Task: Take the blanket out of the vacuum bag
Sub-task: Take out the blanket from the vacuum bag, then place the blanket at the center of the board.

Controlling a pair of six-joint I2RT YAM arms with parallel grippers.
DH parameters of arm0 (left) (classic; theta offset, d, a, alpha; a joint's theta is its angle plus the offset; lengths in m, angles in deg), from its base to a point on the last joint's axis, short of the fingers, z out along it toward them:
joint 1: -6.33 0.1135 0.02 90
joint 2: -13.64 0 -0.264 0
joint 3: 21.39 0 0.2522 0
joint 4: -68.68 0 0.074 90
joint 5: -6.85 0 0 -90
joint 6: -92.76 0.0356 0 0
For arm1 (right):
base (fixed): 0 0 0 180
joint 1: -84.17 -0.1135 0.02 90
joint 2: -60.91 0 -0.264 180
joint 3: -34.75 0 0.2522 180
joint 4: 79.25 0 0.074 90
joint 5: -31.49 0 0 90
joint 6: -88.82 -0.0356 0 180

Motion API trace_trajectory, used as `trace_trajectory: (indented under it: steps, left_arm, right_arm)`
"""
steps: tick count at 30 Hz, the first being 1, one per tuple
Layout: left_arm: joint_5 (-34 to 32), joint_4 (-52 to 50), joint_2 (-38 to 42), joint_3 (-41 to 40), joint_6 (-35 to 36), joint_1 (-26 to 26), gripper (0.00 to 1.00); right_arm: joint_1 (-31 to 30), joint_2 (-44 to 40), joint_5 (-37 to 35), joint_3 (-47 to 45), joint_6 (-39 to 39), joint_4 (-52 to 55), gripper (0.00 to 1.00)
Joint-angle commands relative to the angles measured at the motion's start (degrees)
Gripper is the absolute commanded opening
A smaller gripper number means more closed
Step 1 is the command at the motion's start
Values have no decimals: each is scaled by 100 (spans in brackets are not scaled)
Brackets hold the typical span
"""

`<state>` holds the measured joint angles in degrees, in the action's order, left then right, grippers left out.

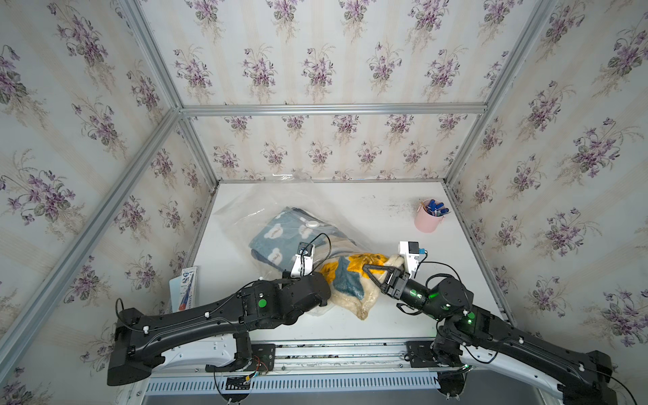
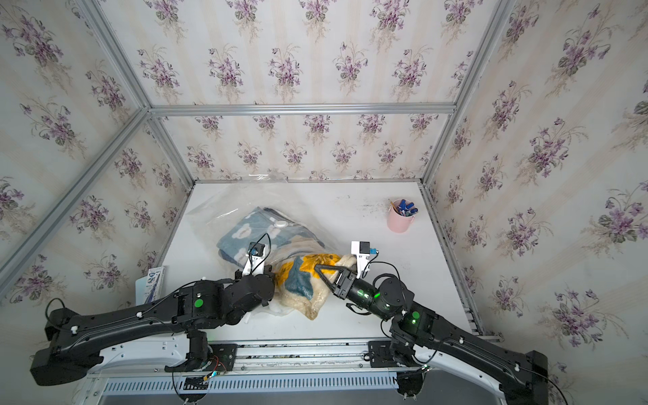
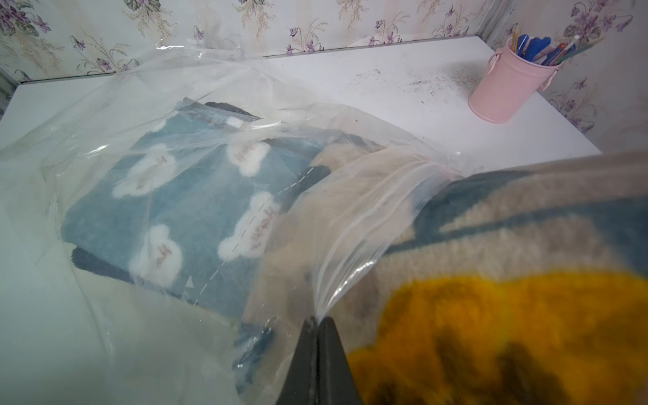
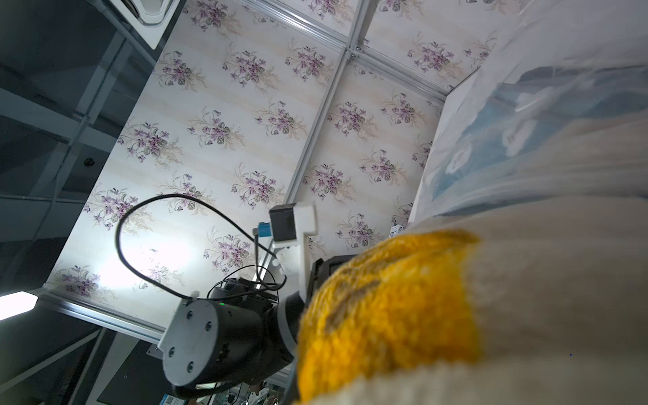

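Vacuum bag [image 1: 252,203], frame centre: zip edge pinched by left gripper [image 3: 317,324]; yellow blanket [image 1: 354,261] clamped by right gripper [image 1: 365,268]; lettering [image 3: 261,224] unreadable.

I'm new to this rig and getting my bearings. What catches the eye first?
A yellow-and-cream blanket bulges partly out of the clear vacuum bag in the middle, with the right gripper shut on it and the left gripper pinching the bag's mouth. A pink cup stands in the far right corner.
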<state>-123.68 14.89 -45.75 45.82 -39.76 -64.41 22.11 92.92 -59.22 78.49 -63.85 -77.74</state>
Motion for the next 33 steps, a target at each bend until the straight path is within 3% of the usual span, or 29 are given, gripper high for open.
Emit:
trace_trajectory:
  steps: [1, 6, 11, 20, 26, 33]
  left_arm:
    - [-252, -203, -63, 94, -704, 9, 0]
    - [-285, -200, 60, -169, -1198, 8, 0]
    - [-327, -162, 190, -483, -1513, 3, 0]
    - [-422, 77, 415, -968, -1641, 8, 0]
    - [-786, -85, 549, -1303, -1931, 42, 0]
    - [-947, -82, 781, -1557, -1701, 201, 0]
  right_arm:
    - [-7, 33, -207, 647, 932, 833, 0]
    - [1, 237, -565, 1558, 1491, 1335, 0]
    - [177, 1071, -513, 2667, 1938, 1506, 0]
    - [2690, 2655, 1902, 4215, 1551, 1180, 0]
    - [3295, 3007, 2012, 4718, 1715, 1488, 0]
    - [4506, 3350, 2816, 4058, 1277, 1025, 0]
